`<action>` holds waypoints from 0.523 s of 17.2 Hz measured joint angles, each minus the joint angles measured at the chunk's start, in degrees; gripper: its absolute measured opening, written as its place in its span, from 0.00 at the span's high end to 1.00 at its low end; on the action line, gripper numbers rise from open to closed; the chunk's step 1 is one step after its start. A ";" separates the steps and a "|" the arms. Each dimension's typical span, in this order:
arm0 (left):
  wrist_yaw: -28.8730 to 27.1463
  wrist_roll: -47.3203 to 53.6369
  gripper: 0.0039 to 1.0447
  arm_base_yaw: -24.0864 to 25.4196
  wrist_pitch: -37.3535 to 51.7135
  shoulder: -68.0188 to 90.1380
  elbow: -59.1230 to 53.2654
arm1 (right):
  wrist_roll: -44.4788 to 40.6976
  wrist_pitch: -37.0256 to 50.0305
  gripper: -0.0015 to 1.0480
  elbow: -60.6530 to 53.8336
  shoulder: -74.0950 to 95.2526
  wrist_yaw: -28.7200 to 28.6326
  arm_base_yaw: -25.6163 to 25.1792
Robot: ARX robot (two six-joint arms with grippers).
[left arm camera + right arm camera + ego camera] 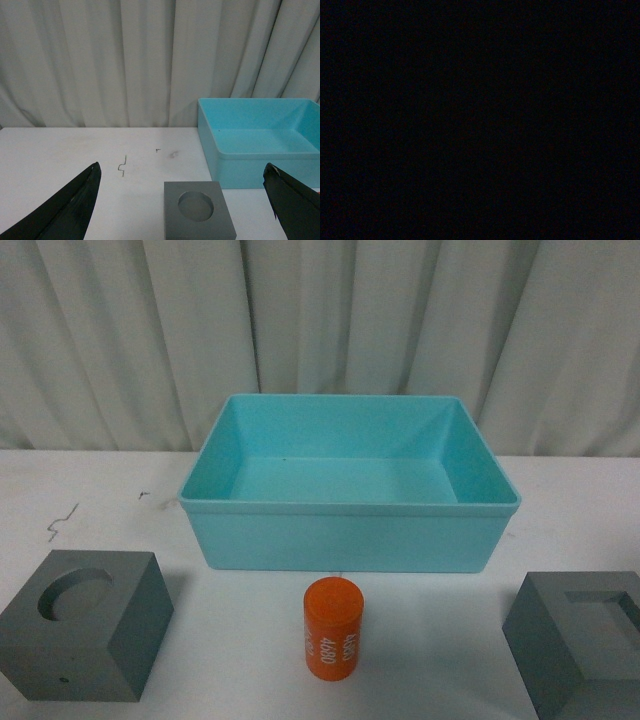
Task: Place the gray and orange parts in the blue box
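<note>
Three parts out, none in the tub. White table [100, 500], pale pleated curtain [320, 320] behind its far edge.

Blue box [350, 506]: middle of the table, set back toward the far edge, long side facing the robot. Nothing inside it.

Gray cube with round recess [85, 635]: toward the near left corner, recess up, well apart from the box. One flat side turned squarely toward the robot.

Orange cylinder [332, 628]: upright, toward the middle of the near edge, just in front of the box's near wall but not touching it. White digits run up its side.

Gray cube with square recess [585, 640]: toward the near right corner, recess up, partly cut off by the front view's frame.

Dark scuff marks [62, 522] on the left part of the table, between the round-recess cube and the far edge.

Left claw [181, 167]: released. Its black fingers [75, 205] are spread wide and hold nothing. In its wrist view the round-recess cube sits low between them, untouched, with the box beyond and to one side.

Right claw: its wrist view is dark, and the front view shows no arm. Cannot tell its state.
</note>
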 joint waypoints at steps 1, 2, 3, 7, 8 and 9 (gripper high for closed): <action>0.00 0.00 0.06 0.00 0.00 0.00 -0.02 | 0.00 0.00 0.98 0.00 0.00 0.00 0.00; 0.00 0.00 0.06 0.00 0.00 0.00 -0.02 | 0.00 0.00 0.98 0.00 0.00 0.00 0.00; 0.02 0.00 0.06 0.00 0.00 0.00 -0.02 | 0.00 0.00 0.98 0.00 0.00 0.00 0.00; 0.02 0.00 0.06 0.00 0.00 0.00 0.00 | 0.00 0.00 0.98 0.00 0.00 0.00 0.00; 0.00 0.00 0.06 0.00 0.00 0.00 -0.02 | 0.00 0.00 0.98 0.00 0.00 0.00 0.00; 0.02 0.00 0.06 0.00 0.00 0.00 0.00 | 0.00 0.00 0.98 0.00 0.00 0.00 0.00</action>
